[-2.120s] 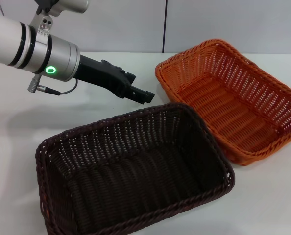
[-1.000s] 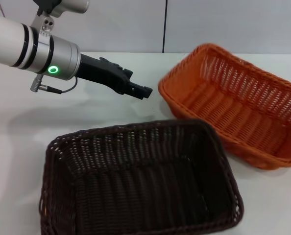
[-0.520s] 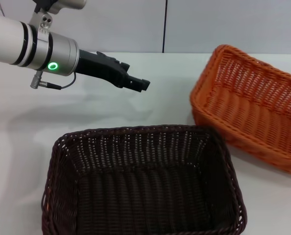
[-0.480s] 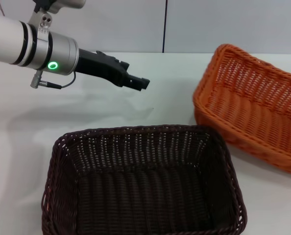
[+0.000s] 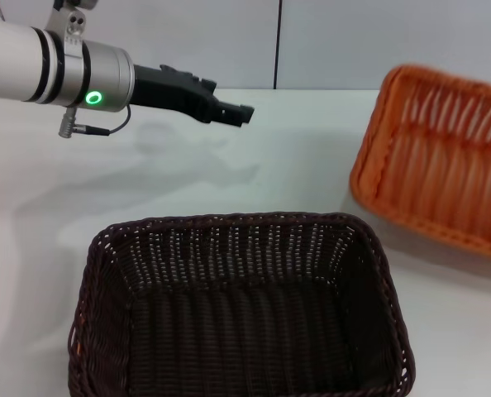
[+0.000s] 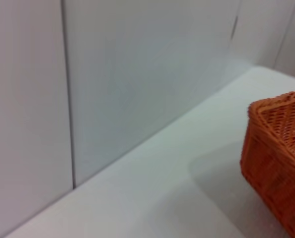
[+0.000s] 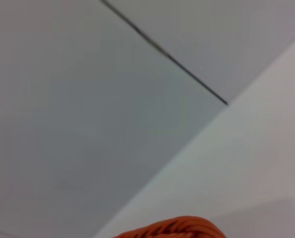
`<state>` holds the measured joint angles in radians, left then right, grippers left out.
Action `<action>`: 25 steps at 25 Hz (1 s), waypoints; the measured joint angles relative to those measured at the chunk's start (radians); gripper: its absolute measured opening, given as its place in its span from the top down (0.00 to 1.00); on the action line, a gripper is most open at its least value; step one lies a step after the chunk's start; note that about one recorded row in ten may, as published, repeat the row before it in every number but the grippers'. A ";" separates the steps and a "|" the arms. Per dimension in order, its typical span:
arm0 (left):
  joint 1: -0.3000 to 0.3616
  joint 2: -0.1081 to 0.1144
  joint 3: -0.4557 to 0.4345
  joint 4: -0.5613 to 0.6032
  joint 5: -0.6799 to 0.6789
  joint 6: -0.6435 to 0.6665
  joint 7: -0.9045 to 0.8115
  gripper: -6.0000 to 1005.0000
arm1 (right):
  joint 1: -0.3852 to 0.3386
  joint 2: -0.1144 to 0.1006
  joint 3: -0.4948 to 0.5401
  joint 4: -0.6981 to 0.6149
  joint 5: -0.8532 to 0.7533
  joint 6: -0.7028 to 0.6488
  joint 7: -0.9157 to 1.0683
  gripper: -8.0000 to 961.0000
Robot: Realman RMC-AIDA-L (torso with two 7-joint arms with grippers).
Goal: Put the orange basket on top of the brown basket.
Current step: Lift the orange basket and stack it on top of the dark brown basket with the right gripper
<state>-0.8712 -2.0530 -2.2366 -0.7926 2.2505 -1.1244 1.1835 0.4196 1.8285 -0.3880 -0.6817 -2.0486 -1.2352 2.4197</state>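
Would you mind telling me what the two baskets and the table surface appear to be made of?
The orange basket and the brown basket both look like woven wicker-style strands, possibly plastic rattan: open-weave sides, a braided rim and a slight sheen; I can't tell which for certain. The table looks like smooth white laminate with a matte finish, showing soft shadows only.

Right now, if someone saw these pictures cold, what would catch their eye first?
The orange basket stands out at the right edge of the head view, tipped up steeply off the table. In front sits the big brown basket, empty and flat on the table. The left gripper hovers over the table's far left, touching neither basket; the right gripper is out of the head view.
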 joint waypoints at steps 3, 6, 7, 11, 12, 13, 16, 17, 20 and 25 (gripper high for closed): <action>0.014 0.000 0.000 -0.001 -0.053 0.026 0.024 0.16 | -0.027 0.005 0.000 0.003 0.126 -0.002 -0.030 0.77; 0.036 -0.001 0.000 -0.002 -0.125 0.082 0.047 0.16 | -0.047 0.020 0.000 0.004 0.248 -0.014 -0.073 0.77; 0.036 -0.001 0.000 -0.002 -0.125 0.082 0.047 0.16 | -0.052 0.023 0.000 0.003 0.288 -0.022 -0.085 0.77; 0.058 -0.002 0.006 -0.003 -0.177 0.164 0.048 0.17 | -0.061 0.044 0.000 0.005 0.434 -0.103 -0.120 0.77; 0.058 -0.002 0.006 -0.003 -0.177 0.164 0.048 0.17 | -0.059 0.050 0.000 0.004 0.453 -0.126 -0.122 0.77; 0.060 -0.002 0.008 -0.002 -0.186 0.172 0.050 0.17 | -0.055 0.058 0.000 0.001 0.472 -0.152 -0.123 0.77; 0.063 -0.003 0.003 0.003 -0.211 0.180 0.067 0.17 | -0.034 0.090 -0.004 -0.018 0.505 -0.233 -0.125 0.77; 0.064 -0.003 0.003 0.004 -0.219 0.182 0.073 0.17 | -0.023 0.109 -0.005 -0.025 0.514 -0.258 -0.125 0.76; 0.064 -0.003 0.006 0.010 -0.235 0.189 0.084 0.17 | 0.012 0.164 -0.011 -0.033 0.528 -0.308 -0.131 0.76; 0.060 -0.003 0.011 0.025 -0.241 0.204 0.088 0.17 | 0.062 0.234 -0.089 -0.017 0.533 -0.356 -0.174 0.76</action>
<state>-0.8114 -2.0555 -2.2257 -0.7680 2.0096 -0.9208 1.2711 0.4818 2.0623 -0.4767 -0.6992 -1.5153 -1.5910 2.2460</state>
